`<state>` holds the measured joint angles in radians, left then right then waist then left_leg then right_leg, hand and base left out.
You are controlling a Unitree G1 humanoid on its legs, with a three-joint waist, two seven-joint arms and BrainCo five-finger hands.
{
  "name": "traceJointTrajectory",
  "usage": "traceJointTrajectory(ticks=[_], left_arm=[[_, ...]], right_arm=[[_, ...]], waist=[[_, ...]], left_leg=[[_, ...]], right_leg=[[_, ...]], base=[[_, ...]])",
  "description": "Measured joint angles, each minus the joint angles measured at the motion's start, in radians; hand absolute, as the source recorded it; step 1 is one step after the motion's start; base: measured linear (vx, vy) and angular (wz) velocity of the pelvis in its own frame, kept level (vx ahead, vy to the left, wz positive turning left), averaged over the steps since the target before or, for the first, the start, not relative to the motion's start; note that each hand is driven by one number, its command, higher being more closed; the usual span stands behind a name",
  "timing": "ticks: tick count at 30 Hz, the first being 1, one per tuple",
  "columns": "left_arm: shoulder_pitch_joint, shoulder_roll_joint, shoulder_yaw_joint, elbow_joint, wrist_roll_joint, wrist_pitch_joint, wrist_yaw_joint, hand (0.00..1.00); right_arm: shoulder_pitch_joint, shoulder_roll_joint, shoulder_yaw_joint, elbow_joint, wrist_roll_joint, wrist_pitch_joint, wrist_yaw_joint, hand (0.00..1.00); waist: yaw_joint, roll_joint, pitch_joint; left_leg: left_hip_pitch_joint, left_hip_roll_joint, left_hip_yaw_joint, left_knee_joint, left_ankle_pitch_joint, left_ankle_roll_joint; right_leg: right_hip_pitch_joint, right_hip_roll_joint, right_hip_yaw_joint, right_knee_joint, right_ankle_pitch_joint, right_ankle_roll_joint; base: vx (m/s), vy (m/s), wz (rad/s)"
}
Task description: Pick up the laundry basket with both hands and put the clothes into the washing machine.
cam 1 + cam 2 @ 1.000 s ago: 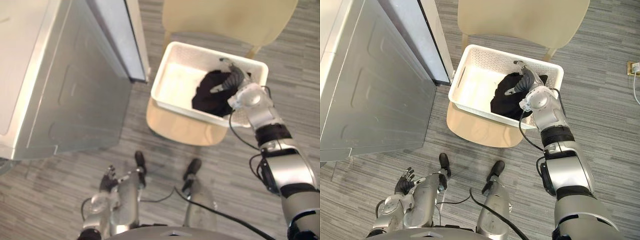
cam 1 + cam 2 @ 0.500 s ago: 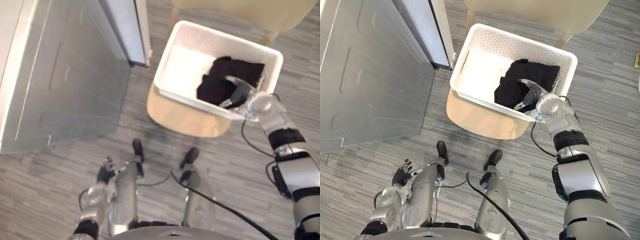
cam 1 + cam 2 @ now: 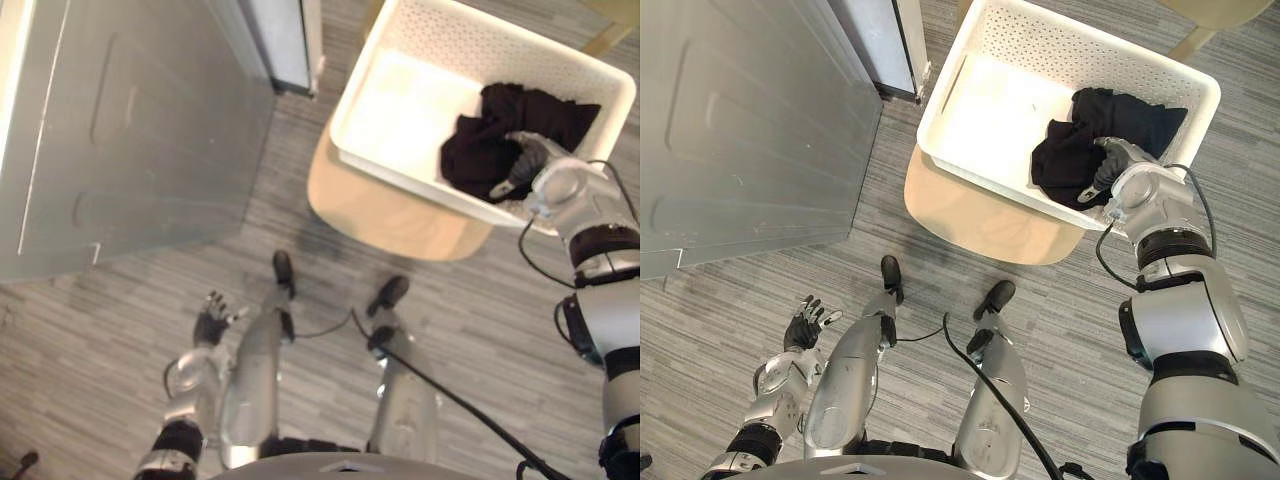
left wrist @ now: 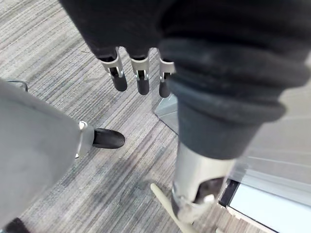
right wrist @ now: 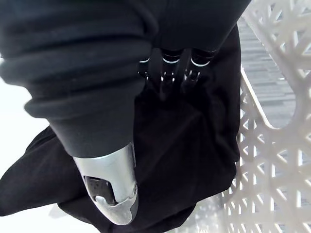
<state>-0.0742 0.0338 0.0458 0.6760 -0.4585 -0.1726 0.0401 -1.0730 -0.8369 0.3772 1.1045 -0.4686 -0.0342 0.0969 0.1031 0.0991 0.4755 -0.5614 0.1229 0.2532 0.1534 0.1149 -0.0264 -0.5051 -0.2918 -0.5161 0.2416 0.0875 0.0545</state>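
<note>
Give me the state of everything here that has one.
laundry basket: resting on the tan seat, not lifted.
black clothes: crumpled inside the basket.
right hand: in the basket, on the clothes.
left hand: open, empty, low at the side.
washing machine: door state cannot be told.

The rectangular plastic laundry basket (image 3: 1070, 40) is white with lattice perforations; the crumpled cloth garment (image 3: 1080, 150) black; the rounded chair seat (image 3: 980, 225) beige; the floor (image 3: 740, 290) grey-striped.
</note>
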Motion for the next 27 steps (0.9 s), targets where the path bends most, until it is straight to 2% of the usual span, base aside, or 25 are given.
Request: traceJointTrajectory(ticks=[4, 7, 8, 13, 16, 21, 27], left_arm=[[-0.003, -0.020, 0.028, -0.038, -0.012, 0.001, -0.001, 0.00], [-0.015, -0.022, 0.030, -0.076, -0.025, -0.003, 0.001, 0.00], [-0.018, -0.024, 0.030, -0.086, -0.034, -0.006, 0.002, 0.00], [-0.017, -0.040, 0.030, -0.143, -0.079, -0.011, 0.018, 0.00], [-0.023, -0.053, 0.031, -0.158, -0.099, -0.024, 0.019, 0.00], [-0.027, -0.085, 0.036, -0.202, -0.127, -0.028, 0.021, 0.00], [-0.026, -0.094, 0.035, -0.276, -0.129, -0.039, 0.022, 0.00]], right_arm=[[0.001, 0.001, -0.033, -0.028, -0.001, 0.019, -0.014, 0.00], [0.004, 0.002, -0.052, -0.027, -0.001, 0.032, -0.021, 0.00], [0.008, 0.007, -0.067, -0.026, -0.002, 0.037, -0.025, 1.00], [0.038, 0.024, -0.076, -0.028, 0.019, 0.035, -0.062, 1.00], [0.038, 0.032, -0.109, -0.054, 0.085, 0.030, -0.099, 1.00], [0.052, 0.079, -0.158, -0.080, 0.206, 0.029, -0.132, 1.00], [0.138, 0.149, -0.266, -0.276, 0.269, 0.032, -0.165, 1.00]], waist=[[-0.001, -0.001, 0.000], [0.002, -0.001, 0.000], [0.004, -0.001, 0.000], [0.002, -0.001, 0.001], [-0.004, -0.001, 0.001], [0.002, -0.001, 0.000], [-0.014, -0.004, -0.001]], left_leg=[[-0.005, 0.026, 0.066, 0.001, -0.005, -0.004], [-0.014, 0.031, 0.079, 0.002, 0.011, 0.008], [-0.019, 0.029, 0.079, -0.001, 0.016, 0.006], [-0.022, 0.026, 0.083, -0.037, 0.026, -0.004], [-0.027, 0.034, 0.136, -0.076, 0.058, -0.006], [-0.023, 0.035, 0.152, -0.104, 0.091, 0.007], [-0.010, 0.041, 0.157, -0.118, 0.098, -0.001]], right_leg=[[-0.004, -0.003, -0.007, 0.007, -0.003, -0.004], [-0.018, -0.007, -0.010, 0.023, -0.007, -0.008], [-0.024, -0.008, -0.011, 0.023, -0.007, -0.008], [-0.040, -0.009, -0.012, 0.025, -0.008, -0.008], [-0.068, -0.012, -0.014, 0.031, -0.008, -0.008], [-0.091, -0.016, -0.014, 0.055, -0.017, -0.018], [-0.088, -0.014, -0.017, 0.066, -0.022, -0.022]], base=[[0.01, -0.044, 0.02], [0.02, -0.045, 0.07], [0.03, -0.035, 0.04], [0.00, -0.019, 0.02], [-0.01, -0.028, 0.05], [0.01, -0.012, 0.00], [0.01, -0.037, -0.01]])
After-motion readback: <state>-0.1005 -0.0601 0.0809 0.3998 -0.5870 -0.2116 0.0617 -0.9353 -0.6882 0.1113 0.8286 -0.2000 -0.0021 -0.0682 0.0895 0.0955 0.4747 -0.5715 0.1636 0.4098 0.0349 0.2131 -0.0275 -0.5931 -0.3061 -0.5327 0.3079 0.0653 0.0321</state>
